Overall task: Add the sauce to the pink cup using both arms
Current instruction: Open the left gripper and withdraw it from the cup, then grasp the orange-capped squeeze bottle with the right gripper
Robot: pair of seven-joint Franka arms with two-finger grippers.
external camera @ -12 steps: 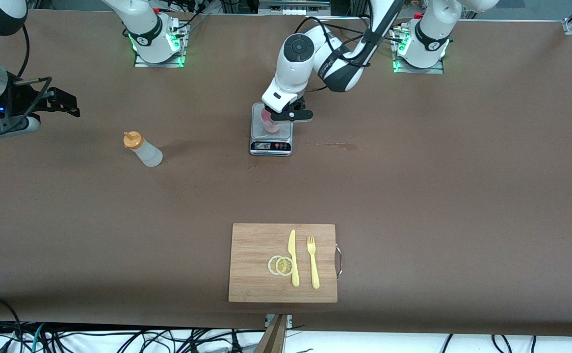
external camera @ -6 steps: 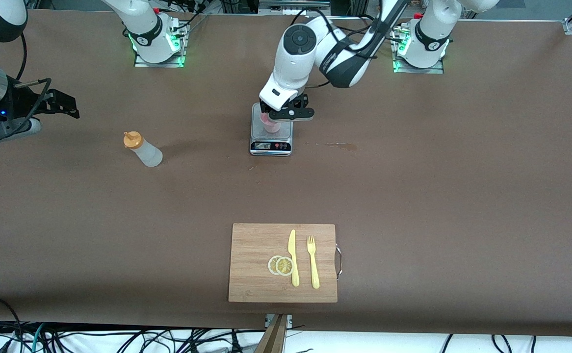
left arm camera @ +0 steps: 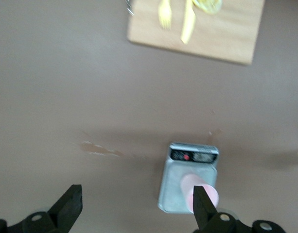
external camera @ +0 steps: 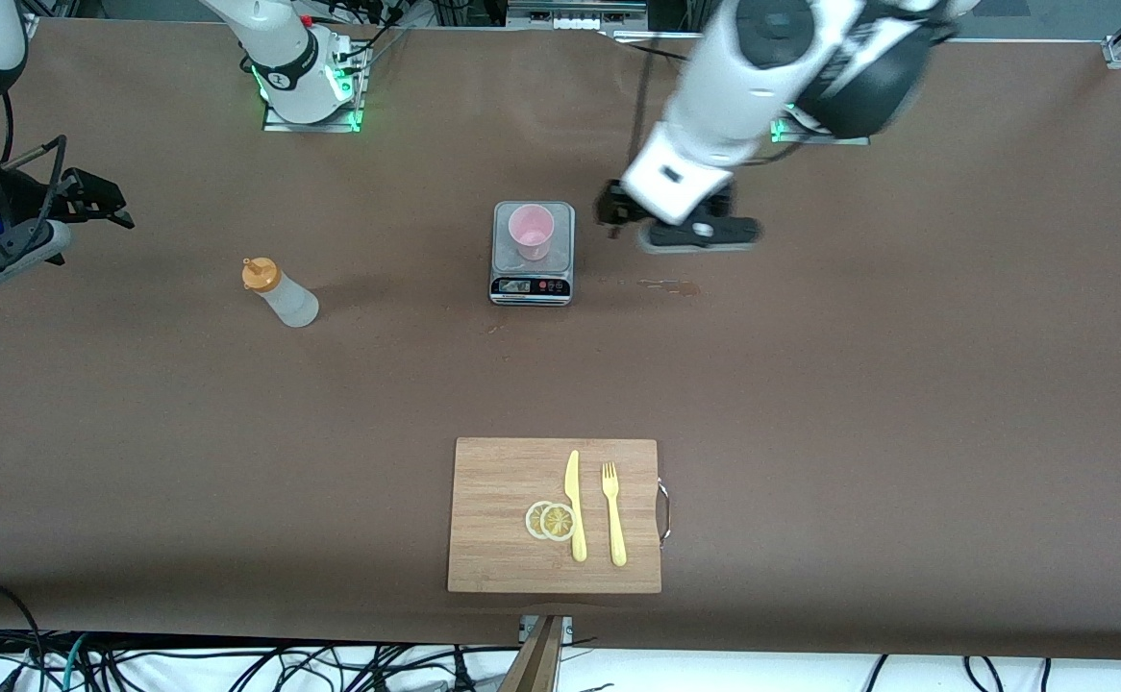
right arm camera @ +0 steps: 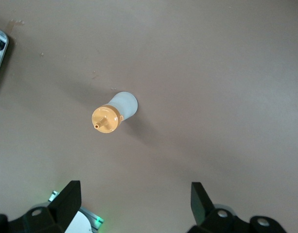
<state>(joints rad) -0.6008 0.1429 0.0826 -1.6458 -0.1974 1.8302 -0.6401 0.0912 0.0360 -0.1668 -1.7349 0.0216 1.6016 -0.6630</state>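
The pink cup [external camera: 531,229] stands upright on a small kitchen scale [external camera: 532,279], free of both grippers; the left wrist view shows the cup [left arm camera: 187,187] on the scale [left arm camera: 170,187] too. My left gripper [external camera: 681,223] [left arm camera: 136,199] hangs open and empty over bare table beside the scale, toward the left arm's end. The sauce bottle [external camera: 279,292] with its orange cap stands on the table toward the right arm's end. My right gripper [external camera: 97,200] [right arm camera: 134,194] is open and empty, raised near that end of the table, with the bottle [right arm camera: 114,112] below it and apart from it.
A wooden cutting board [external camera: 498,557] lies near the front edge, carrying a yellow knife [external camera: 575,505], a fork [external camera: 613,514] and lemon slices [external camera: 551,520]. A small stain [external camera: 671,284] marks the table beside the scale. The right arm's base [external camera: 309,77] stands along the back edge.
My left gripper opened, let go of the pink cup on the scale, then rose and swung toward the left arm's end. The right gripper drifted slightly outward.
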